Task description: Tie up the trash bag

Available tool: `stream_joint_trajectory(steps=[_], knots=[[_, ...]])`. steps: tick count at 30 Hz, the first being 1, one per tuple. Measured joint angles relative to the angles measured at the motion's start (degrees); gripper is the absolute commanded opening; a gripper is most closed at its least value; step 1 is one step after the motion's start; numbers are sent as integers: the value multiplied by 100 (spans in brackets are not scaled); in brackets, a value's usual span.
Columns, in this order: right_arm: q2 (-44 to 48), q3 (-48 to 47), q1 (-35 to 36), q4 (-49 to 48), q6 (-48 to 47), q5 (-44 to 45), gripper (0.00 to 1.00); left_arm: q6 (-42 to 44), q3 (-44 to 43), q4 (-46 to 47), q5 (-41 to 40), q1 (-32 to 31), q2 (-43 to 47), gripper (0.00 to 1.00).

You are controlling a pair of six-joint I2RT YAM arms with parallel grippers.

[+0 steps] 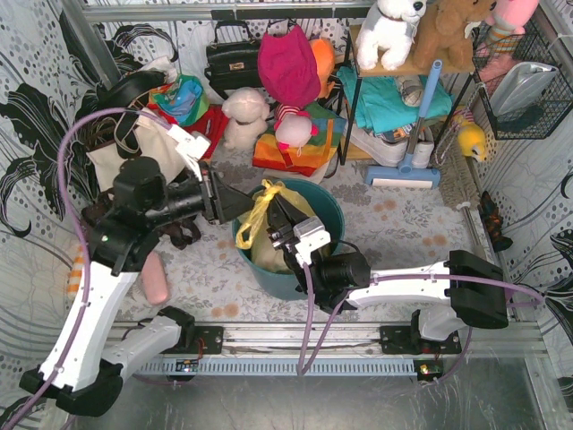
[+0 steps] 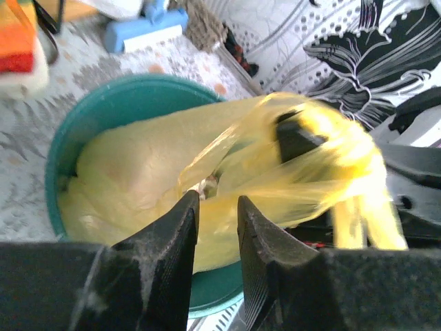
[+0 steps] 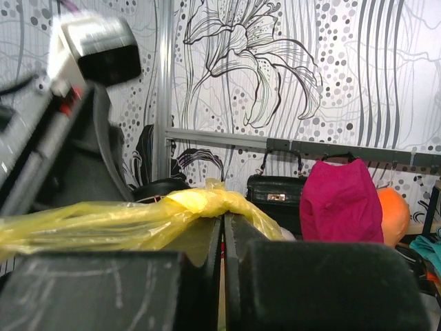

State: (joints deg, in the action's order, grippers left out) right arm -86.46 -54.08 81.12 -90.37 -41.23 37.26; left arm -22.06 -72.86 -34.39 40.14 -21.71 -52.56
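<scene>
**Left gripper [image 2: 217,207] part-spread at the bag neck; right gripper [image 3: 222,231] shut under the yellow strand [image 3: 124,221]**

Left: jaws stand apart with a narrow gap. Tips are right at the film, nothing visibly caught between them.

Right: jaws pressed together, strand draped across the tips. Can't tell if any film is actually nipped.

Teal bin [image 1: 333,215] sits mid-table, just far of the arm bases. It holds the trash bag [image 1: 261,255], which fills most of it. The bag mouth is gathered into that strand, lifted above the rim between the two grippers.

Handling, my read:
- Thin film: light, soft, slippery, crinkly.
- Likely tears if yanked or snagged on a finger edge.
- The body bulges and gives no bite.
- Take the twisted strands close to the neck, where bunched layers give the pads something to hold.

Contents: a pale bulk shows through, too blurred to name.
</scene>
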Motion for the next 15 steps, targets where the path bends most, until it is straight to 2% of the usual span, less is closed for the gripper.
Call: stream_joint_trajectory(steps=[7, 15], knots=[[0, 0, 0, 2, 9, -4, 0, 341, -1137, -590, -684, 0, -20, 42], [-2, 0, 0, 4, 11, -2, 0, 2, -1447, -603, -1180, 0, -103, 48]])
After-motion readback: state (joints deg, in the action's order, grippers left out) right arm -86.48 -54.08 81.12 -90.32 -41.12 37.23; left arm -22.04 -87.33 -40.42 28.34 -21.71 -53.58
